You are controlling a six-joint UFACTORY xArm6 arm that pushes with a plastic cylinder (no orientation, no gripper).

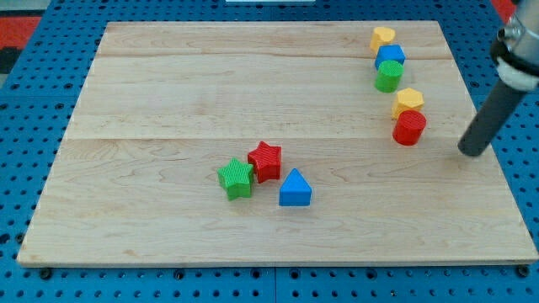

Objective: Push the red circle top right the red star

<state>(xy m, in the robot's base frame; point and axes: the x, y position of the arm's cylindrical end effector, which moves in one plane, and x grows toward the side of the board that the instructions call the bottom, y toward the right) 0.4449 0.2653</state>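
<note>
The red circle (409, 128) stands on the wooden board at the view's right, touching a yellow block (408, 100) just above it. The red star (265, 161) sits near the board's middle, well to the left of and below the red circle. My tip (471, 152) is at the board's right edge, to the right of and slightly below the red circle, with a gap between them. The dark rod slants up to the view's top right.
A green block (236, 178) touches the red star's left side and a blue triangle (295, 188) sits at its lower right. At the top right a yellow block (383, 37), a blue block (391, 55) and a green cylinder (388, 76) form a column.
</note>
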